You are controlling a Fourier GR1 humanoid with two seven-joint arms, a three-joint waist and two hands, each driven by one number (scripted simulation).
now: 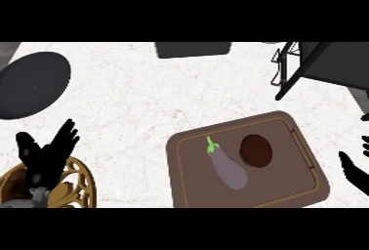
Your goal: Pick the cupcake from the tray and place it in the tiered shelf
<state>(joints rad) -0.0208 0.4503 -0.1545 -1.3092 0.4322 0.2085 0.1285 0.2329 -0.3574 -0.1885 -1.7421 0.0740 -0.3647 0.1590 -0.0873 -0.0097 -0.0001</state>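
We take the brown tray (302,183) as our landmark. On it we see the cupcake (256,150), a dark brown round, sitting right of the tray's middle. An eggplant (228,168) lies just left of the cupcake, close but apart from it.

The right hand (357,174) shows off the tray's right edge, only partly in view; we cannot tell how its fingers stand. It holds nothing that we can see and does not touch the tray. The left hand (45,152) is well left of the tray, fingers spread and pointing up, at rest above an ornate gold stand (78,183).

The tiered shelf (317,66), a dark wire frame, stands beyond the tray's far right corner. A dark round plate (32,84) lies far off to the upper left.

Judgement: the pick has not begun; we are at the approach step. Next the right hand should move in over the tray's right rim and close on the cupcake, keeping off the eggplant.
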